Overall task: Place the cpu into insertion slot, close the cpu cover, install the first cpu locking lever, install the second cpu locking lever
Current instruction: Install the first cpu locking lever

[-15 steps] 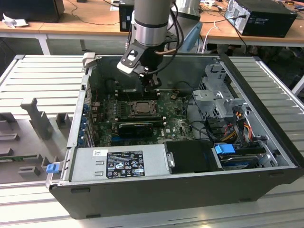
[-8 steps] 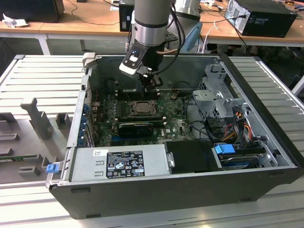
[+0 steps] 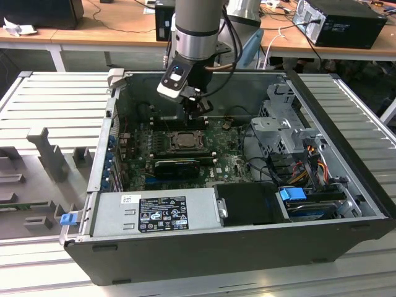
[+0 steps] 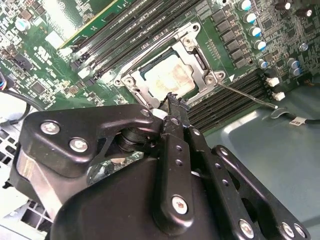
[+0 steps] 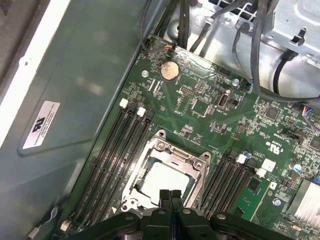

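End effector [image 5: 170, 195] closed on nothing, at edge of cpu cover [image 5: 175, 156], cpu [image 5: 160, 178] just beyond. Risk: off-centre press could skid tips onto motherboard [image 5: 215, 122].

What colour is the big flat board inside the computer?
Green. The motherboard shows best in the first wrist view.

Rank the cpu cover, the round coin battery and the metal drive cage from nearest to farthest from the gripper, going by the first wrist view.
Measured from the gripper in the first wrist view:
1. cpu cover: right at the gripper, in the middle of the green board.
2. coin battery: farther along the board, near its edge.
3. metal drive cage: past the board's edge, off the board altogether.
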Robot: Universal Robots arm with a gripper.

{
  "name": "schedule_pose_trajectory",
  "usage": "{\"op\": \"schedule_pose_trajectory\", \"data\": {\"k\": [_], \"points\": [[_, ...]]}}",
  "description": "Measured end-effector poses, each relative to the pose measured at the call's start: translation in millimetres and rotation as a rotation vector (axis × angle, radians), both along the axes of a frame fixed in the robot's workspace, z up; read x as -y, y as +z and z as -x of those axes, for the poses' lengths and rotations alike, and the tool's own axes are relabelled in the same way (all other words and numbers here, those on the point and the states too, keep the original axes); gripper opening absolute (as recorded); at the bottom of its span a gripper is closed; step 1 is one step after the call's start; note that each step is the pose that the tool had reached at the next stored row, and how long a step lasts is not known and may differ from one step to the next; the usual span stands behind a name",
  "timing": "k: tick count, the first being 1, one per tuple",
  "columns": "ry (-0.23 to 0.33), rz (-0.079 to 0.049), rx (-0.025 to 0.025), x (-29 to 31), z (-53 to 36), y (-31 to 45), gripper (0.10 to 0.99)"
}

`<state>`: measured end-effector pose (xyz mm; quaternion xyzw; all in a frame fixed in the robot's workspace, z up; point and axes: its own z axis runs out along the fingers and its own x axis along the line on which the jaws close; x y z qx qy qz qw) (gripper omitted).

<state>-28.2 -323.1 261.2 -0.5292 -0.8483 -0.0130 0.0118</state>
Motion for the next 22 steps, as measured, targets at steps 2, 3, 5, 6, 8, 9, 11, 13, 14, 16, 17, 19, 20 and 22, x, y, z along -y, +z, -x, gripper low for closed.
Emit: {"op": "schedule_pose_trajectory", "data": {"k": [2, 3, 5, 6, 8, 9, 11, 13, 14, 16, 17, 19, 20, 22], "points": [[0.011, 0.0, 0.0, 0.0, 0.0, 0.0, 0.106], [0.017, 0.0, 0.0, 0.0, 0.0, 0.0, 0.106], [0.051, 0.0, 0.0, 0.0, 0.0, 0.0, 0.106], [0.069, 0.0, 0.0001, 0.1, 0.0, -0.1, 0.106], [0.123, 0.0, 0.0, 0.1, 0.0, 0.0, 0.106], [0.156, 0.0, 0.0, 0.1, 0.0, 0.0, 0.106], [0.195, 0.0, 0.0001, 0.1, 0.0, 0.0, 0.106], [0.279, 0.0, 0.0002, 0.1, 0.0, 0.0, 0.106], [0.308, 0.0, 0.0024, 0.1, -0.1, 0.0, 0.106], [0.332, 0.001, 0.0061, 0.1, 0.0, -0.1, 0.106], [0.347, 0.002, 0.0124, 0.1, 0.0, 0.0, 0.106], [0.356, 0.003, 0.0197, 0.7, 0.0, 0.0, 0.106], [0.359, 0.004, 0.026, 0.8, 0.1, 0.3, 0.106], [0.367, 0.002, 0.0302, 0.8, 0.1, 4.7, 0.106]]}}
